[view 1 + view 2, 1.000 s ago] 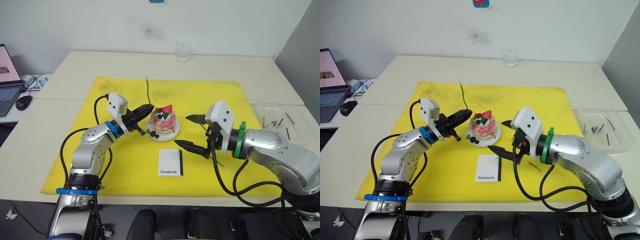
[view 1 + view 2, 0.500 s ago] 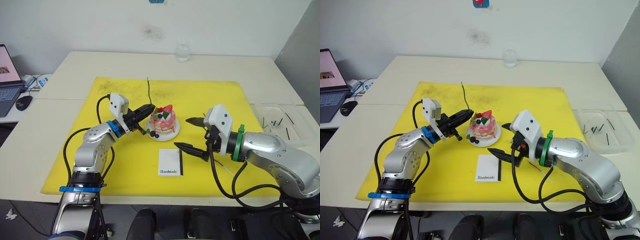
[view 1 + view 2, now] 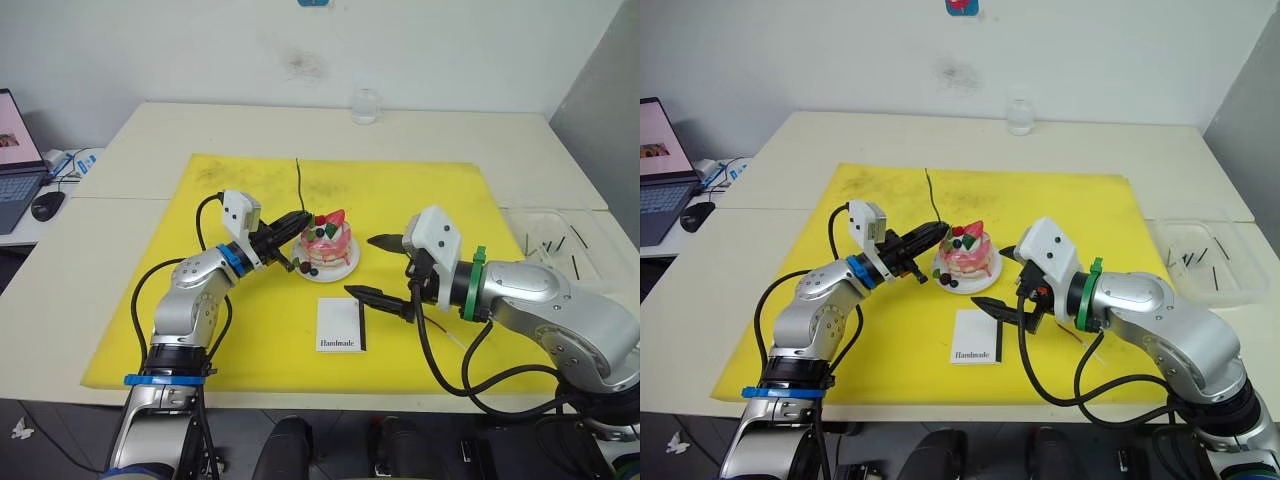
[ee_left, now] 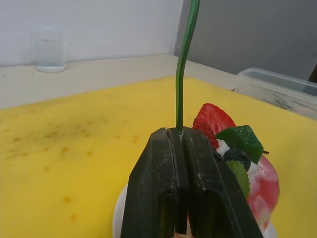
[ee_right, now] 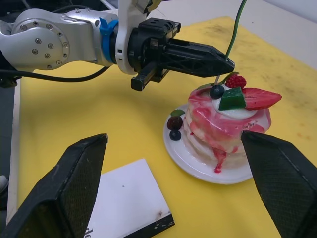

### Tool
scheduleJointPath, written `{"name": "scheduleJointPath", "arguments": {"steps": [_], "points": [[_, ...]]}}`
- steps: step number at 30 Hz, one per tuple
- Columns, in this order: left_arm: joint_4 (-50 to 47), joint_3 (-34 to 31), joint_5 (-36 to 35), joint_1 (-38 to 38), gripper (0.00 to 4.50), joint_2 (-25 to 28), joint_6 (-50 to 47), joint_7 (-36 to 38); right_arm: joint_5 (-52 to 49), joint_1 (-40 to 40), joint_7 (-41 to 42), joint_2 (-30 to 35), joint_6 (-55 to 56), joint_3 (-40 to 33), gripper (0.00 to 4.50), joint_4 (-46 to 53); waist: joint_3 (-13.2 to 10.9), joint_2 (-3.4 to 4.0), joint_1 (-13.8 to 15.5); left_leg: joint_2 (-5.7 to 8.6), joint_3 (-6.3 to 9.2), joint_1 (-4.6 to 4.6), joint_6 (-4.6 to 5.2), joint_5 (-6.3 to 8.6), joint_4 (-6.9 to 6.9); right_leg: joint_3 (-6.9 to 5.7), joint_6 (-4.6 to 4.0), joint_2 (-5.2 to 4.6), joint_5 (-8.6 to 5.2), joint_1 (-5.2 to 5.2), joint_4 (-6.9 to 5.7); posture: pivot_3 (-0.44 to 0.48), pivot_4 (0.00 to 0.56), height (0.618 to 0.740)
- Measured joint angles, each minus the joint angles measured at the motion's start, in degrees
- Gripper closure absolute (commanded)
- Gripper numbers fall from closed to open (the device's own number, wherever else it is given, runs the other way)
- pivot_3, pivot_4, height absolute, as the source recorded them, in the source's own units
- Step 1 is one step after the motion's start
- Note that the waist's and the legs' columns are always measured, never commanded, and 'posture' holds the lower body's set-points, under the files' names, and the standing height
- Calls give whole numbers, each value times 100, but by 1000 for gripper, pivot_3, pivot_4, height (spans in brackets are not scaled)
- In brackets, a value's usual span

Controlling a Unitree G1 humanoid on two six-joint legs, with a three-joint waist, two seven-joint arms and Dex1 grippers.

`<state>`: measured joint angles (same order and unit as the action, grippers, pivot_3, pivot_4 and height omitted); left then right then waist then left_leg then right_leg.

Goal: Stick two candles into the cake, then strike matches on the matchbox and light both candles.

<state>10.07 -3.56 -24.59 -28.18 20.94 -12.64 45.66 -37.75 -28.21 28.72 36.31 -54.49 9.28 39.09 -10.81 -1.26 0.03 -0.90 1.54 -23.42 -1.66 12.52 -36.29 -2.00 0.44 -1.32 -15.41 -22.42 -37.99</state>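
Matchbox flat on yellow mat, nearest edge, just beside right gripper (fingers spread wide, holding nothing). Cake on its plate beyond, mid-mat. Left gripper clenched on green candle, upright at cake's left rim. Glass far back on table.
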Motion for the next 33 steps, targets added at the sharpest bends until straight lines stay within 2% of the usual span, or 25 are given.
{"name": "scheduleJointPath", "arguments": {"steps": [11, 21, 23, 24, 33], "points": [[84, 46, 351, 283, 4500, -215, 581, -106, 14, -5, 1, -7, -8, -4, 24, 2, 0, 0, 2, 0, 1, 2, 0, 0, -1, 0, 0, 0, 0, 3, -1, 0, 150, 740], [97, 33, 338, 265, 4500, -234, 531, -127, 53, -4, 0, -21, -8, -4, 24, 2, 1, 0, 3, 1, 1, 6, 0, 0, -5, -1, 0, 0, 0, 8, -3, 0, 150, 740], [91, 12, 294, 247, 3803, -229, 422, -130, 55, -2, 0, -29, -8, -4, 0, 2, 1, 0, 2, 1, 1, 6, 0, 0, -5, -1, 0, 0, 0, 8, -3, 0, 150, 740], [83, 0, 276, 243, 3614, -218, 375, -129, 58, -1, 0, -36, -8, -4, 0, 2, 1, 0, 2, 1, 1, 6, 0, 0, -5, -1, 0, 0, 0, 8, -3, 0, 150, 740], [-225, -86, 196, 265, 1001, -79, 11, -142, 76, 32, -4, -57, 2, -4, 0, 2, 1, 0, 2, 1, 2, 6, 0, 0, -5, 0, 0, -1, 0, 8, -3, 0, 150, 740]]}}
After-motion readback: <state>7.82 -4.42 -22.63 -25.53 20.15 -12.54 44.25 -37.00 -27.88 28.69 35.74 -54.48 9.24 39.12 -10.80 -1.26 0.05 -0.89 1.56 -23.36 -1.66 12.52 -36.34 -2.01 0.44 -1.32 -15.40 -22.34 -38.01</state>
